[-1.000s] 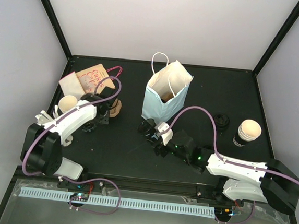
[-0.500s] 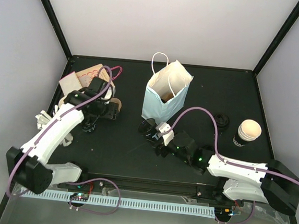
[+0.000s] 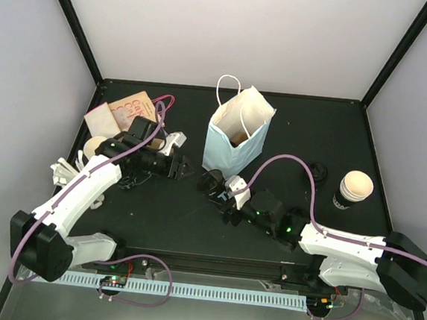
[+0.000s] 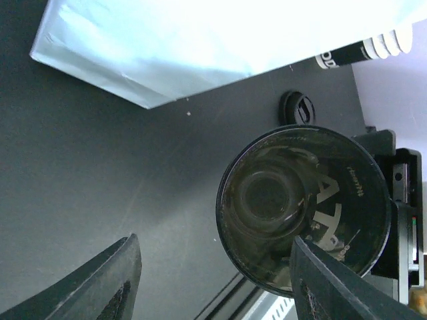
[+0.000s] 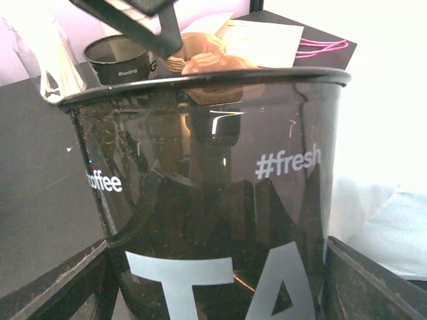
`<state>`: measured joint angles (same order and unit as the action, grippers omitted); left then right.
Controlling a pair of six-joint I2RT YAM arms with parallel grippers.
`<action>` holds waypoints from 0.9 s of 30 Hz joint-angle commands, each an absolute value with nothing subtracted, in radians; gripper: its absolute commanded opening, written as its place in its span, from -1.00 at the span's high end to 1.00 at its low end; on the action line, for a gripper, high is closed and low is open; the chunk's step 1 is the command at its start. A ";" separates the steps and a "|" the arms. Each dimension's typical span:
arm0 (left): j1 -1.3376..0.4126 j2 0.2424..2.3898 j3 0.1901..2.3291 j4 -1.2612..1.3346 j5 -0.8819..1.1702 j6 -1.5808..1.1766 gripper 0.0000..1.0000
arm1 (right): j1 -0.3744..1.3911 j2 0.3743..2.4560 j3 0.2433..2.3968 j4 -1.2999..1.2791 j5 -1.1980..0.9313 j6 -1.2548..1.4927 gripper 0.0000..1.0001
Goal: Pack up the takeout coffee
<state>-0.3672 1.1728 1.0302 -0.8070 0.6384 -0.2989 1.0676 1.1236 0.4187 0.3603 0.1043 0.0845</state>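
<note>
The right gripper (image 3: 218, 190) pinches 1 black paper cup with white "#fresh" lettering (image 3: 211, 181) between its 2 fingers. The left gripper (image 3: 180, 155) hangs spread and empty just left of it. Just behind stands the light-blue paper bag (image 3: 234, 141).

Both arms (image 3: 84, 190) wear white shells, black joints, purple cables (image 3: 281, 160) and, seemingly, green lights (image 3: 287, 228).

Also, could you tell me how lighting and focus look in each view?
Top external: evenly lit and sharp, no strong glare on the black table. Left wrist: the paper bag is blown out almost white; the fingers of the left hand are dark and blurred. Right wrist: the cup fills the frame, its glossy wall full of reflections, with washed-out background at right.
</note>
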 commanded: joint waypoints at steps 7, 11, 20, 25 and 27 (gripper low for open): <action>-0.376 1.245 0.971 -0.709 0.823 -0.348 -0.06 | 1.074 1.124 0.424 0.425 0.073 0.081 -0.60; -0.377 1.249 0.951 -0.683 0.824 -0.362 -0.02 | 1.074 1.119 0.425 0.425 0.068 0.077 -0.60; -0.420 1.302 0.935 -0.644 0.851 -0.392 0.12 | 1.074 1.130 0.433 0.423 0.059 0.067 -0.59; -0.432 1.322 0.929 -0.632 0.849 -0.393 0.44 | 1.074 1.132 0.436 0.423 0.059 0.066 -0.59; -0.434 1.327 0.928 -0.633 0.838 -0.393 0.59 | 1.074 1.137 0.439 0.421 0.062 0.066 -0.60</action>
